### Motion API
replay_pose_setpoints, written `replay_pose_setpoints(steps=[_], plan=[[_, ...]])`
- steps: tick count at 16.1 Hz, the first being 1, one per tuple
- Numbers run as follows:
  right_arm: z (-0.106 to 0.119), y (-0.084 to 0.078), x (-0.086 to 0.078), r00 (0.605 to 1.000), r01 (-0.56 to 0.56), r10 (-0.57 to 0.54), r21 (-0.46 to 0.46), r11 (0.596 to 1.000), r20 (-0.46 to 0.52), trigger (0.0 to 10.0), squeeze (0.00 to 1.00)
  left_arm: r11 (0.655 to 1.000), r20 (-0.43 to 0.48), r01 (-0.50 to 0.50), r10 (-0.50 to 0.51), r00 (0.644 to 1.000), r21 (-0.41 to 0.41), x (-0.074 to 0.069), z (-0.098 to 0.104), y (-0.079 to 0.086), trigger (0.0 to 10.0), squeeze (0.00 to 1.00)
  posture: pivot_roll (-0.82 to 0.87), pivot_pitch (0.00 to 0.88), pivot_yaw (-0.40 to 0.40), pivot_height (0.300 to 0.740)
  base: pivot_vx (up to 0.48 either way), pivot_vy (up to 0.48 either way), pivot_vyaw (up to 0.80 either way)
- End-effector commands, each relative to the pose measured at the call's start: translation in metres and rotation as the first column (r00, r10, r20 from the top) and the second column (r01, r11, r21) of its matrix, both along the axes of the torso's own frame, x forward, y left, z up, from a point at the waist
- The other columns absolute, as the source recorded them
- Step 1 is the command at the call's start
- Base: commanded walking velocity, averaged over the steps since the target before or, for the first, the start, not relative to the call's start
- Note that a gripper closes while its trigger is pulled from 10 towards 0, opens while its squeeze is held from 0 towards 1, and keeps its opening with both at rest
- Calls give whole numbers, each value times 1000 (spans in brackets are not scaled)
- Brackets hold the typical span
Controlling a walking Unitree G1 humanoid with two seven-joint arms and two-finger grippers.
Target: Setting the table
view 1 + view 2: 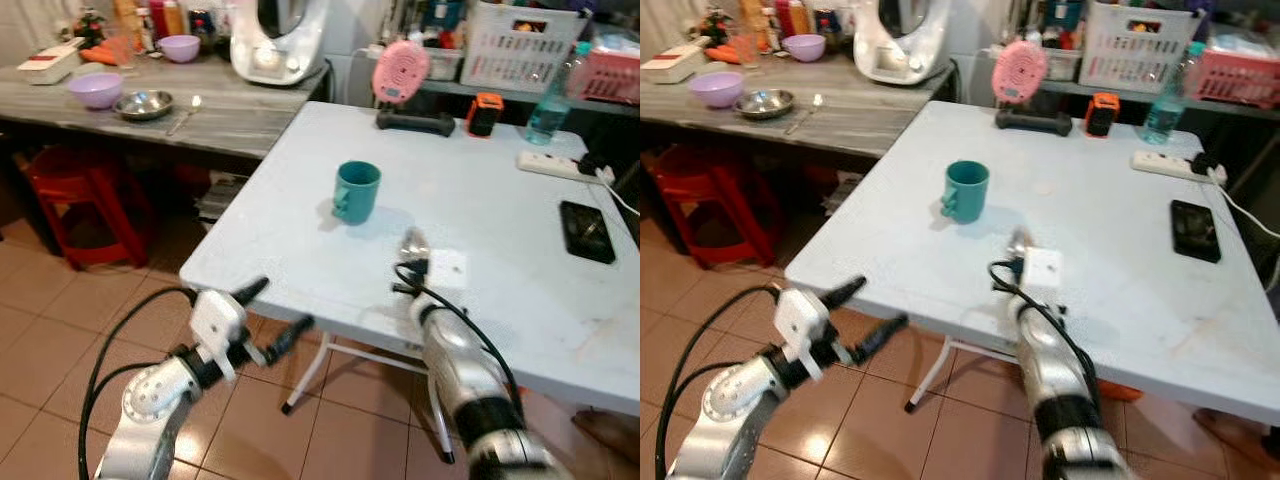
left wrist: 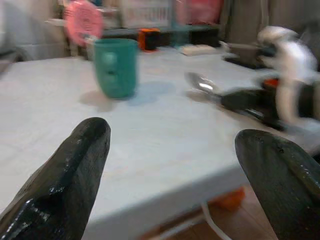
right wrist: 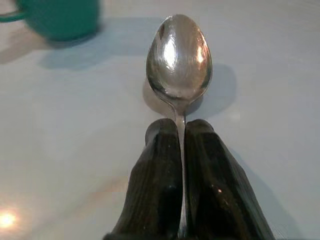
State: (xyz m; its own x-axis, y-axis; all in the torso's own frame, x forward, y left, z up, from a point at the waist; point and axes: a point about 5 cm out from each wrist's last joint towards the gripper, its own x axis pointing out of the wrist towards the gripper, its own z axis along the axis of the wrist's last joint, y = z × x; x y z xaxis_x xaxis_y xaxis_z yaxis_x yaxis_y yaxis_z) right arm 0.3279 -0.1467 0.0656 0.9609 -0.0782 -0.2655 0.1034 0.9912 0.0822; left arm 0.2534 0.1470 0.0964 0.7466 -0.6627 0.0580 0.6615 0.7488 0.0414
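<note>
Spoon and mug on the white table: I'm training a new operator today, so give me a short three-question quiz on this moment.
1. True or false: the right gripper is shut on the spoon.
2. Where is the teal mug relative to the spoon? A) to the robot's left of it, further onto the white table B) to the robot's right C) under it
3. Fill in: the left gripper is ____, off the table's near edge, over the floor.

Key: 1 true; 2 A; 3 open.
</note>
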Motion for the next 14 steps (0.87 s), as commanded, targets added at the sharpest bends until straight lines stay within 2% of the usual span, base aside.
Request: replay_pose_setpoints(steps=[1, 3, 4, 5, 6, 7, 8, 10, 14], plan=[[5, -3, -6, 999, 28, -28, 9, 1000, 20, 0, 0, 998, 10, -65, 65, 998, -13, 9, 3, 6, 10000, 0, 15, 0, -7, 740, 0, 0, 0], [14, -7, -14, 996, 49, -49, 3, 999, 78, 0, 0, 984, 12, -180, 181, 983, -13, 18, 4, 13, 10000, 0, 15, 0, -7, 740, 0, 0, 0], [22, -8, -19, 991, 48, -46, -15, 999, 125, 0, 0, 965, 12, -263, 263, 965, -5, 24, 3, 18, 10000, 0, 12, 0, -12, 740, 0, 0, 0], [30, -10, -23, 983, 51, -46, -23, 998, 177, 2314, 0, 945, -2, -326, 326, 945, -15, 28, 2, 22, 10000, 0, 12, 0, -12, 740, 0, 0, 0], [37, -13, -28, 977, 59, -51, -32, 998, 207, 10000, 0, 921, -22, -390, 389, 921, -22, 32, 1, 26, 10000, 0, 12, 0, -15, 740, 0, 0, 0], [45, -16, -34, 968, 65, -52, -46, 997, 245, 10000, 0, 898, -76, -435, 430, 900, -71, 34, -3, 27, 10000, 0, 11, 0, -17, 740, 0, 0, 0], [47, -19, -37, 966, 73, -56, -56, 996, 254, 10000, 0, 891, -102, -444, 434, 895, -96, 33, -6, 26, 10000, 0, 11, 0, -20, 740, 0, 0, 0], [51, -28, -41, 959, 101, -81, -60, 993, 272, 10000, 0, 899, -97, -426, 418, 903, -97, 31, -8, 20, 10000, 0, 11, 0, -33, 740, 0, 0, 0], [54, -38, -51, 950, 127, -90, -105, 986, 299, 10000, 0, 892, -95, -437, 428, 899, -114, 32, -7, 19, 10000, 0, 11, 0, -37, 740, 0, 62, 0]])
